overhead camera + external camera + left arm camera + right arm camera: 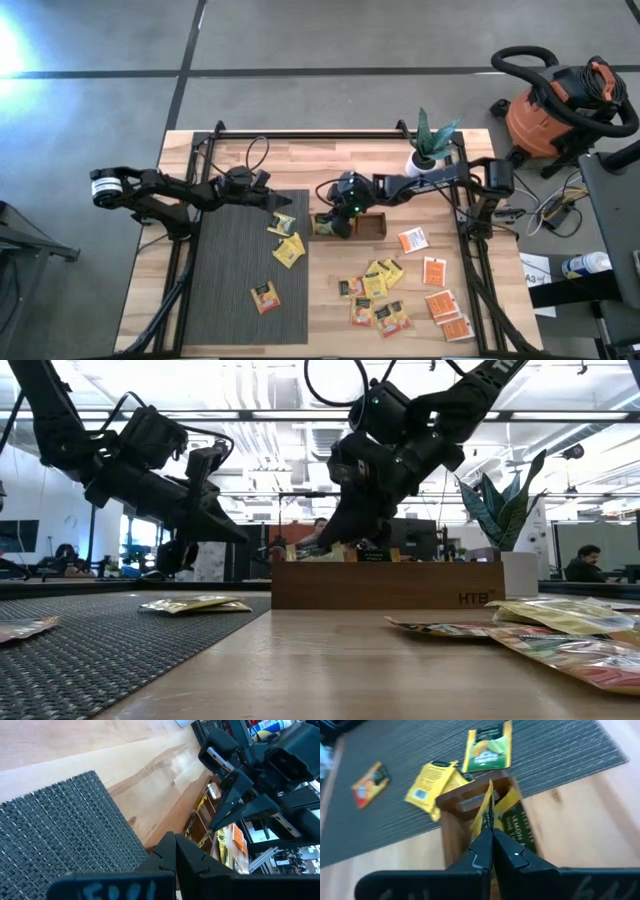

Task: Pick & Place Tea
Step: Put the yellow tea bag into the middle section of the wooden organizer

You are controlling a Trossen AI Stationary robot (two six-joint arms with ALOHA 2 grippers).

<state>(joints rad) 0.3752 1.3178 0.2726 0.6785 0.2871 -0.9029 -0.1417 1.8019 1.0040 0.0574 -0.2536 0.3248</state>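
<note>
A brown wooden tray [372, 226] stands mid-table, just right of the grey mat [235, 290]. Over its left end my right gripper [335, 224] is shut on a yellow tea sachet [488, 807], which stands edge-on in the tray's end compartment [451, 805]. A second yellow sachet [516, 822] leans in the tray beside it. My left gripper [287, 203] hangs shut and empty above the mat's far right corner, a little left of the tray. Loose tea sachets lie flat on the mat [289, 250] and on the bare wood [375, 285]. My right gripper pinches the yellow sachet's upper edge [489, 826] between its two fingertips [481, 854]. The fingers slant down at it from the table's right side. The sachet stands upright below the fingers, its lower part inside the tray's end compartment.
Orange and white sachets [440, 300] lie near the table's right front. A potted plant [428, 150] stands at the far edge behind the right arm. Black frame rails [470, 250] run along both sides. An orange vacuum [560, 110] sits on the floor beyond the table.
</note>
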